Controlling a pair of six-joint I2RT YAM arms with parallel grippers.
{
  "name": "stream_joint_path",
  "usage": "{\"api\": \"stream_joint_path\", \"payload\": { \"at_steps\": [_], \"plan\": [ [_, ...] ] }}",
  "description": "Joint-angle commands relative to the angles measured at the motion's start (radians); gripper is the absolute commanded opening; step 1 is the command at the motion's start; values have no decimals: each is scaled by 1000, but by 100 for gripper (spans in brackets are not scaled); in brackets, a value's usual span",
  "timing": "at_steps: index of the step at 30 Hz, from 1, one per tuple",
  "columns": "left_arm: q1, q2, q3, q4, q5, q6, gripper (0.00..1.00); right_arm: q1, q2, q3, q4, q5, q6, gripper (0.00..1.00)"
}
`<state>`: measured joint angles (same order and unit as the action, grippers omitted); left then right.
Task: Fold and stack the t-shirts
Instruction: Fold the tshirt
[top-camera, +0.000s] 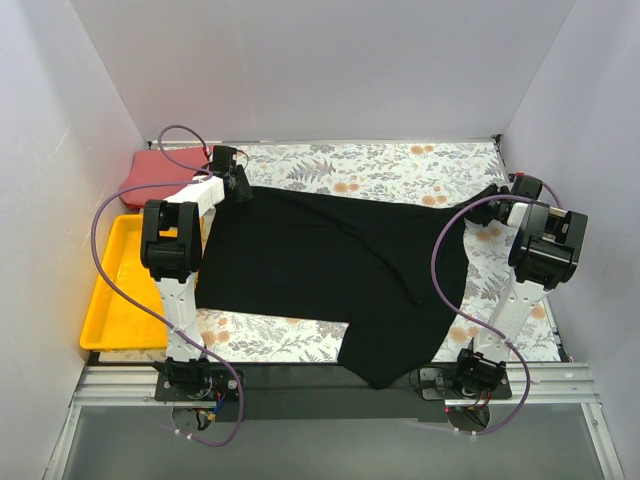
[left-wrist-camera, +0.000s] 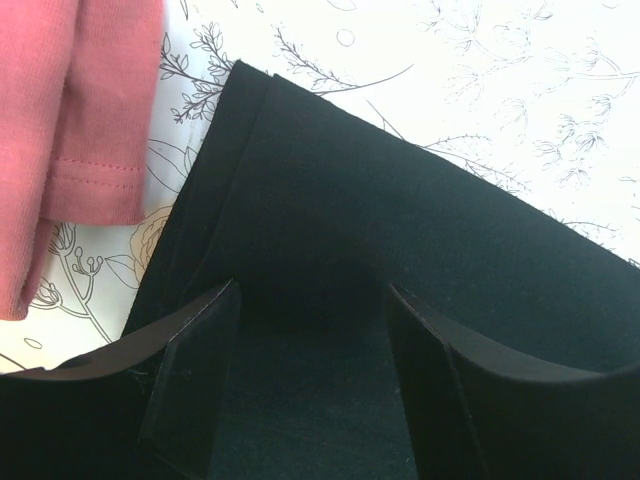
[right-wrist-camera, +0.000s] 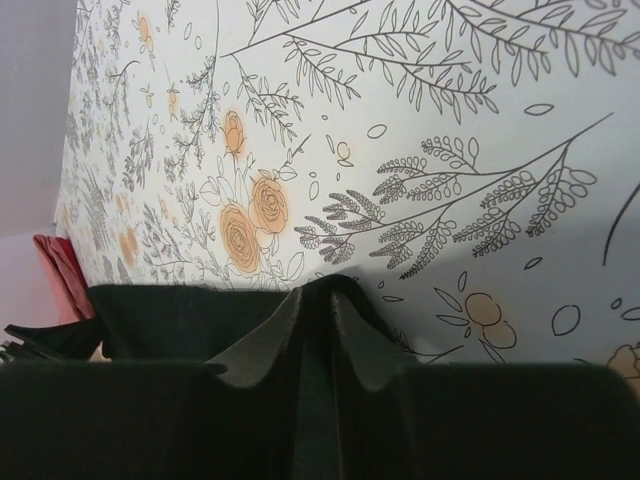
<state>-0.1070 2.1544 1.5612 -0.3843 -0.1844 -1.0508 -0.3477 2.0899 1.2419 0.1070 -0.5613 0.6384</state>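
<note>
The large black t-shirt (top-camera: 320, 260) lies spread on the floral cloth, with a lower part hanging over the near table edge. My left gripper (top-camera: 238, 185) is at the shirt's far left corner. In the left wrist view it (left-wrist-camera: 315, 295) is open, jaws wide apart just above the black cloth (left-wrist-camera: 400, 200). My right gripper (top-camera: 497, 193) is at the shirt's far right corner. In the right wrist view it (right-wrist-camera: 318, 290) is shut on a pinch of the black shirt (right-wrist-camera: 170, 320). The coral-red t-shirt (top-camera: 160, 168) lies folded at the back left, and also shows in the left wrist view (left-wrist-camera: 80, 120).
A yellow plastic tray (top-camera: 105, 310) sits at the left edge of the table. The floral-patterned cloth (top-camera: 400, 160) covers the table under the shirt. White walls close in on the left, back and right.
</note>
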Motion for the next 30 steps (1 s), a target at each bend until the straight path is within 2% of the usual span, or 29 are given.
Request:
{"api": "stream_joint_path", "payload": {
  "at_steps": [1, 2, 4, 11, 16, 21, 22, 25, 26, 30],
  "plan": [
    [27, 47, -49, -93, -35, 14, 59, -8, 18, 40, 22, -12, -8, 21],
    [30, 47, -47, -94, -32, 11, 59, -10, 19, 42, 22, -11, -14, 10],
    [33, 50, -41, -99, -26, 3, 59, -16, 24, 53, 20, 6, -22, 1],
    [38, 91, 20, -140, -24, 14, 58, -63, 76, 157, 19, 55, -72, 1],
    [38, 111, 54, -146, -20, 58, 58, -68, 139, 276, 2, 31, -129, 1],
    [38, 99, 94, -146, -9, 63, 60, -68, 162, 288, -6, -9, -147, 1],
    [38, 82, 109, -146, -1, 60, 61, -66, 157, 286, -12, -14, -154, 4],
    [36, 30, 123, -149, 14, 46, 63, -59, 110, 272, -45, 4, -210, 23],
    [35, 15, 122, -148, 14, 34, 64, -50, 76, 272, -91, 15, -259, 32],
    [35, -68, 108, -151, 7, 0, 65, -25, -37, 248, -187, 115, -327, 46]
  ]
}}
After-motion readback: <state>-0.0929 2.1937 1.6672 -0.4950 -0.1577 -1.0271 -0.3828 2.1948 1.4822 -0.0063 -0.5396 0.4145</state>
